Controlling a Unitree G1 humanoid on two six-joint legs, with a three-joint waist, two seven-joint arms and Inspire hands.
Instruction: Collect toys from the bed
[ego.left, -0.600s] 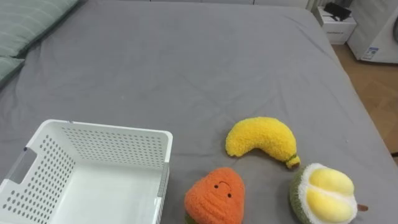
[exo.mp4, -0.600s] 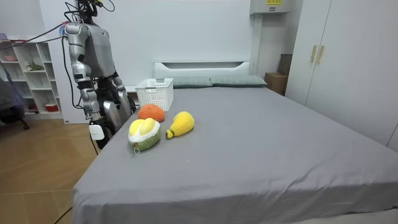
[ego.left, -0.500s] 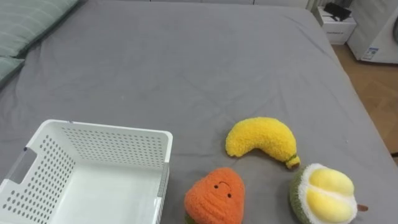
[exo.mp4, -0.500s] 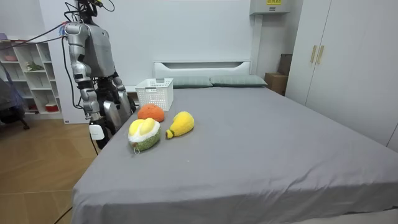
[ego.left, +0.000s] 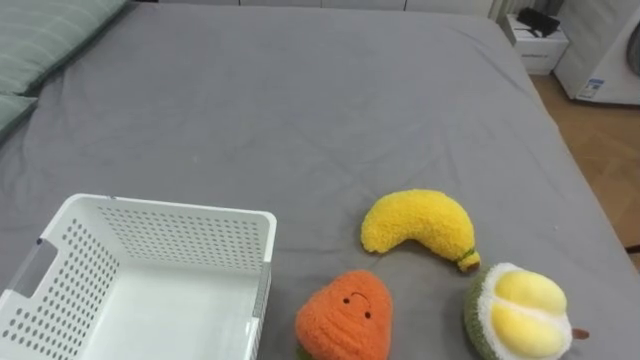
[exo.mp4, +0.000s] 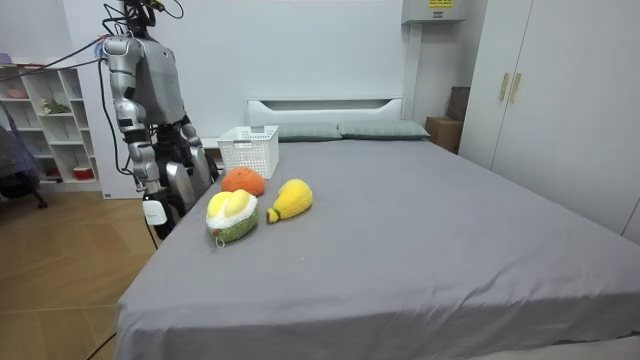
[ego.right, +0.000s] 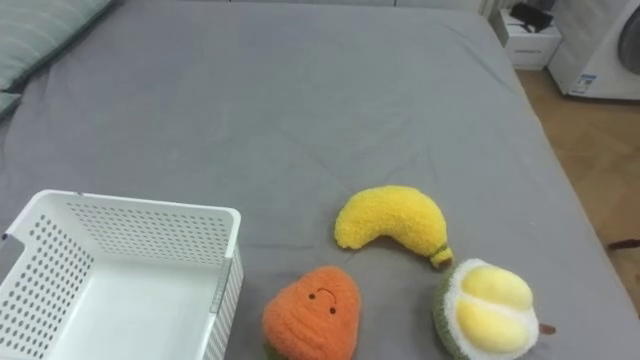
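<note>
Risking a knocked toy
My right hand: open or not, I cannot tell; swiping could roll the carrot ahead off the bed.

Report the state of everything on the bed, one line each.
Basket: upright, empty.
Banana toy: lying on the sheet, outside the basket.
Carrot toy: on the sheet beside the basket, face showing, not in it.
Durian toy: on the sheet, yellow flesh side up, outside the basket.
</note>
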